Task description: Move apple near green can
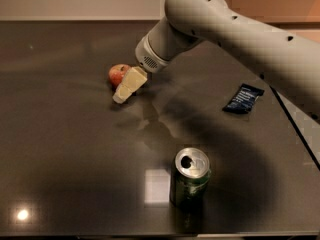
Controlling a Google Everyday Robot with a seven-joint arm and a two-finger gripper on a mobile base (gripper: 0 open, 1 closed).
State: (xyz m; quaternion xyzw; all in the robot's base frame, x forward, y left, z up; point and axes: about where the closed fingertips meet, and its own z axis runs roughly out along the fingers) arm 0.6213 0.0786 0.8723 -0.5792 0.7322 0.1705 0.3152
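Observation:
The small red apple lies on the dark table at the left of the middle. My gripper with its pale fingers reaches down from the upper right and sits right in front of the apple, covering its right side; its tip is a little above the table surface. The green can stands upright near the front edge, its silver top with the opening facing up, well apart from the apple.
A flat dark blue snack packet lies at the right. My large grey arm crosses the upper right. The table's right edge runs diagonally past the packet. Light spots glare on the front of the table.

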